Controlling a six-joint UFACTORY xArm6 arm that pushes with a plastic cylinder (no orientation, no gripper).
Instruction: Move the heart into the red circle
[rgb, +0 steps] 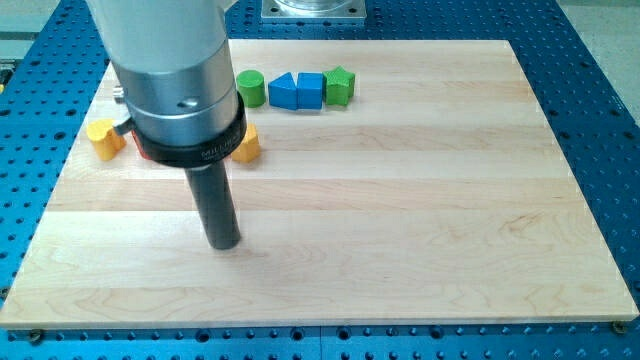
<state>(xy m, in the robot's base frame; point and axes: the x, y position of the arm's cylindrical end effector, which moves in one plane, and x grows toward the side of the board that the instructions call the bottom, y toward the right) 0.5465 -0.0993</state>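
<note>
I'm working over a pale wooden board (400, 200) with visible grain lines, lying on a blue perforated metal table (590, 60) studded with regular holes. A grey metal plate (312, 9) shows at the 12 o'clock edge of the view.

My count of blocks in sight is six. Two are green: a green cylinder (250, 88) and a green block (340, 86) with a notched, star-like outline. Two are blue: a blue triangular block (283, 91) and a blue cube (311, 90). These four sit in a tight row near the board's 12 o'clock edge, neighbours touching or almost so. Two are yellow-orange: a yellow block (104, 137) at about 10 o'clock on the board, its shape unclear to me, and a yellow-orange block (247, 146) peeking out just beside the arm's collar. A sliver of red (143, 151) shows under the collar's left rim; I cannot tell what it is.

The arm's silver housing (165, 50) and black collar (190, 140) fill the upper-left of the view and hide whatever lies behind them. I cannot pick out a heart shape or the red circle for certain; both may be behind the collar.

My tip (224, 244) carries nothing, being a bare rod. It rests on open wood at about 6 o'clock from the yellow-orange block, well apart from the row of four, touching no block.
</note>
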